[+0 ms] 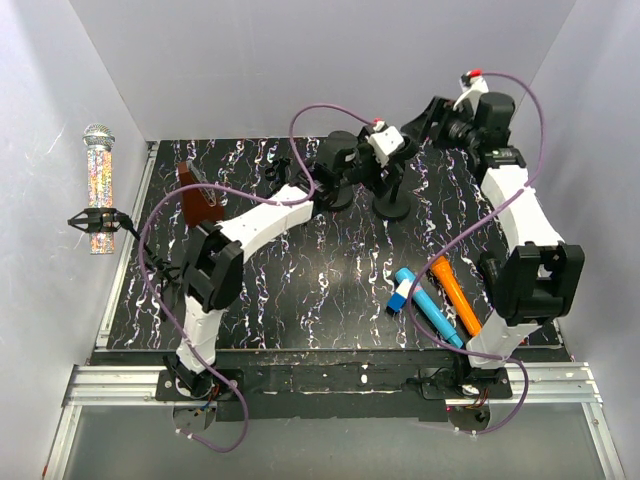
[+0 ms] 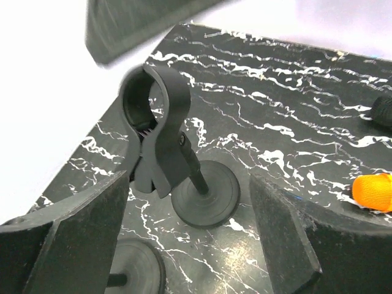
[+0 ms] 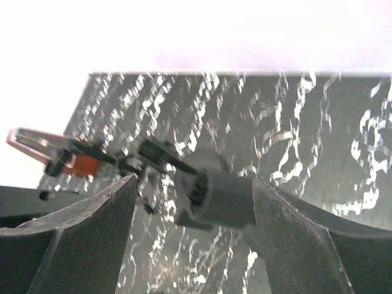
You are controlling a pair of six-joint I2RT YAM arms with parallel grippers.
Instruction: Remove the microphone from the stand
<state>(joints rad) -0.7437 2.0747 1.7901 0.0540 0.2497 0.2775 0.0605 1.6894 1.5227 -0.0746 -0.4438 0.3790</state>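
Note:
A glittery microphone (image 1: 98,185) with a silver head stands upright in a black clip (image 1: 97,220) at the far left, against the left wall. Both grippers are far from it. My left gripper (image 1: 350,170) is open and empty at the back middle, over two black stands (image 1: 393,205). In the left wrist view the gripper (image 2: 190,245) faces an empty stand clip (image 2: 153,116) and its round base (image 2: 205,196). My right gripper (image 1: 432,120) is open at the back right. In the blurred right wrist view a dark clip (image 3: 214,199) lies between its fingers (image 3: 294,239).
A blue microphone (image 1: 425,303) and an orange microphone (image 1: 455,295) lie on the black marbled mat (image 1: 300,290) at the front right. A red-brown block (image 1: 195,195) stands at the back left. A second stand base (image 2: 131,269) sits beside the left fingers. White walls surround the mat.

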